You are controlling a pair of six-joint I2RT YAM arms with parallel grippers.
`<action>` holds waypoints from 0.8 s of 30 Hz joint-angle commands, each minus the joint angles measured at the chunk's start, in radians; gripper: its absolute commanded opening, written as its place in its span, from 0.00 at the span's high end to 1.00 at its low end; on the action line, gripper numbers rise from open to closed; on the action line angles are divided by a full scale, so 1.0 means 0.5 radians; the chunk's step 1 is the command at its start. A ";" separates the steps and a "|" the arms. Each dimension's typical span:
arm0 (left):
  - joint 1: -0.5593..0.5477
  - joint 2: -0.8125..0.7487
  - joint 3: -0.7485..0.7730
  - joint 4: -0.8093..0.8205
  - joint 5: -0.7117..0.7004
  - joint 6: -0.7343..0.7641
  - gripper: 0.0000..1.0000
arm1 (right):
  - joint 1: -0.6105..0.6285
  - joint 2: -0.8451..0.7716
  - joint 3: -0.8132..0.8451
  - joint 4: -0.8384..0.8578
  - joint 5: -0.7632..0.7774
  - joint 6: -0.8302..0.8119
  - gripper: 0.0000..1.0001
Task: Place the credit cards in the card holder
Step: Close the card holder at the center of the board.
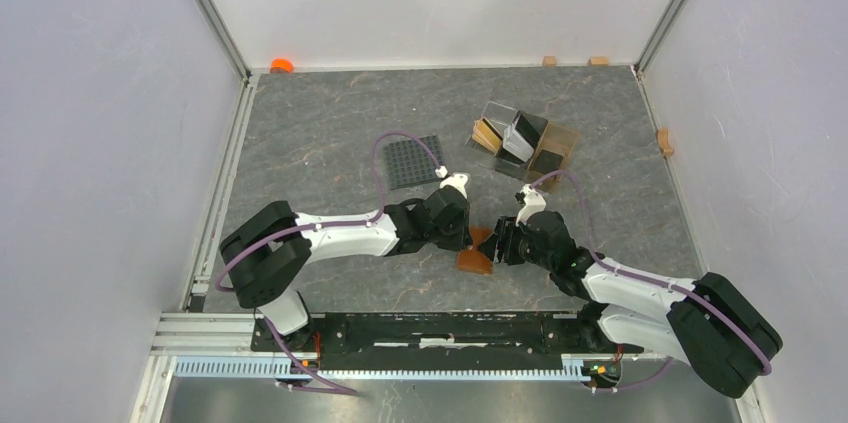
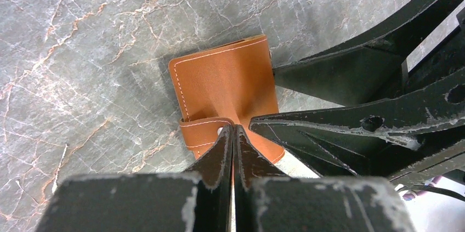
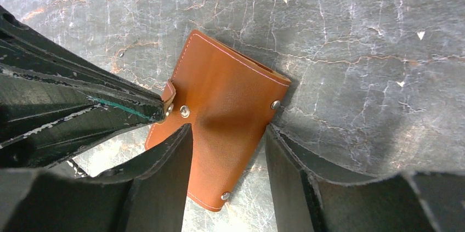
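Note:
The brown leather card holder (image 1: pixel 474 261) lies closed on the table between my two grippers. In the left wrist view the holder (image 2: pixel 225 86) lies flat, and my left gripper (image 2: pixel 234 131) is shut on its snap strap (image 2: pixel 200 133). In the right wrist view my right gripper (image 3: pixel 227 133) is open, with one finger over the holder's face and the other at its right edge. The left gripper's fingertips (image 3: pixel 156 108) pinch the strap beside the snap stud (image 3: pixel 185 111). Several credit cards (image 1: pixel 516 135) stand in a clear amber stand (image 1: pixel 560 148) at the back right.
A dark grey studded square plate (image 1: pixel 412 160) lies behind the left gripper. An orange object (image 1: pixel 282 65) sits at the back left corner. Small wooden blocks (image 1: pixel 549 60) lie along the back wall, and one (image 1: pixel 664 140) lies by the right wall.

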 commanded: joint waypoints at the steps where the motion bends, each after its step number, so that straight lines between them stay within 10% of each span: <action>1: 0.005 0.006 0.001 0.081 0.021 -0.034 0.98 | 0.001 0.043 -0.058 -0.167 -0.003 -0.015 0.43; 24: 0.006 0.086 0.025 0.103 0.061 -0.023 0.98 | 0.005 0.065 -0.065 -0.163 -0.007 -0.017 0.44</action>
